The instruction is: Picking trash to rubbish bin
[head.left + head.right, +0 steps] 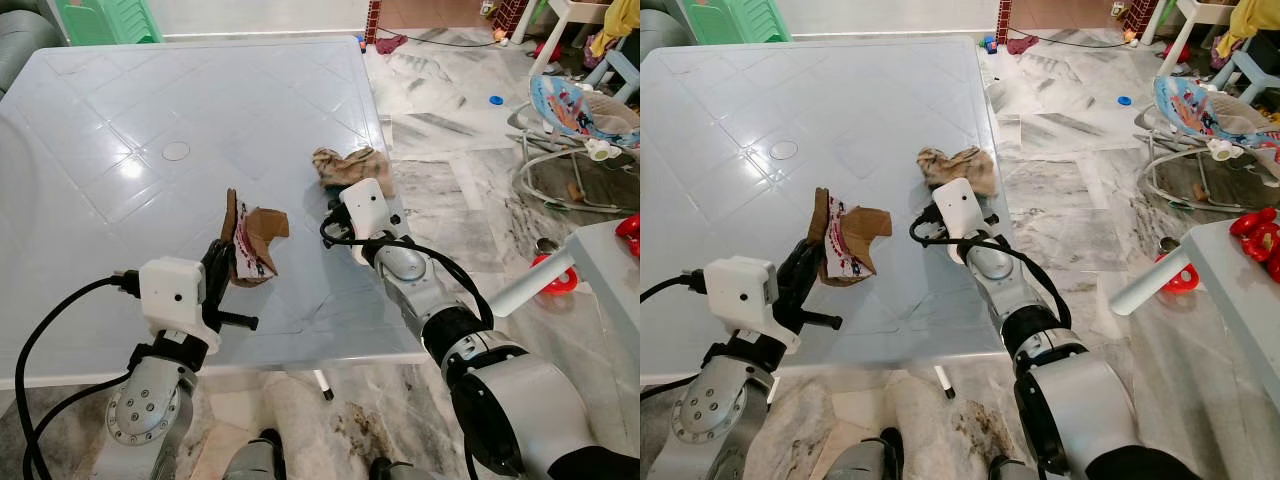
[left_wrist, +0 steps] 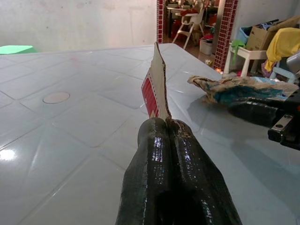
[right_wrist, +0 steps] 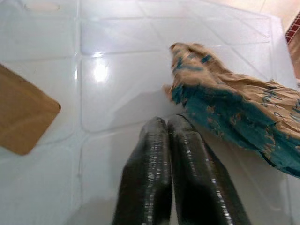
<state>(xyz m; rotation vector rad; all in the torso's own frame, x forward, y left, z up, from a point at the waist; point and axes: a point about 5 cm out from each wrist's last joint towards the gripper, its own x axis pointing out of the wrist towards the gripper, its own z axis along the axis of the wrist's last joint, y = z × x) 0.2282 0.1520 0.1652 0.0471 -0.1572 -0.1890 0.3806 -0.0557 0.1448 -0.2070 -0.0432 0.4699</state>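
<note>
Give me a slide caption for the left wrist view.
Left gripper clamps torn cardboard above the white table; crumpled paper lies beyond.

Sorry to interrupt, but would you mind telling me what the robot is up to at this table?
It is clearing trash off the white table. The left pincer is shut on a torn cardboard piece, holding it upright just above the table surface. The right pincer is closed and empty, its tips right beside a crumpled paper wrapper near the table's right edge. So one piece is in hand and the other is not yet grasped.
</note>
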